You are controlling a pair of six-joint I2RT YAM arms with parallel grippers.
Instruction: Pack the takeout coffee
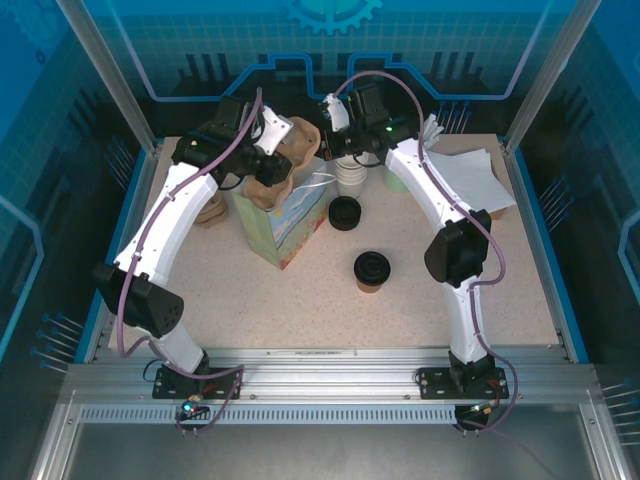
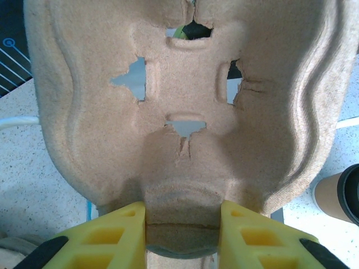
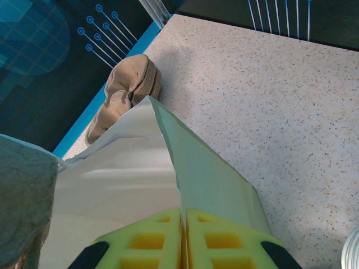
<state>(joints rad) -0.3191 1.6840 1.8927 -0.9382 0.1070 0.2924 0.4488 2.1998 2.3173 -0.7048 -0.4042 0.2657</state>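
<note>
Your left gripper (image 2: 182,224) is clamped on the edge of the brown moulded-pulp cup carrier (image 2: 185,84); your right gripper (image 3: 183,235) pinches the rim of the pale green paper bag (image 3: 210,174), jaws nearly together. Pull that rim outward and lower the carrier level — it looks a tight fit. The brown paper takeout coffee (image 1: 371,270) with its black lid stands on the table (image 1: 300,310), right of the bag, toward the near edge — long axis vertical, lid up.

place: robot lab cell | evidence: aluminium frame (image 1: 320,385), blue circuit-print panels (image 1: 60,120), speckled table (image 1: 280,310)
</note>
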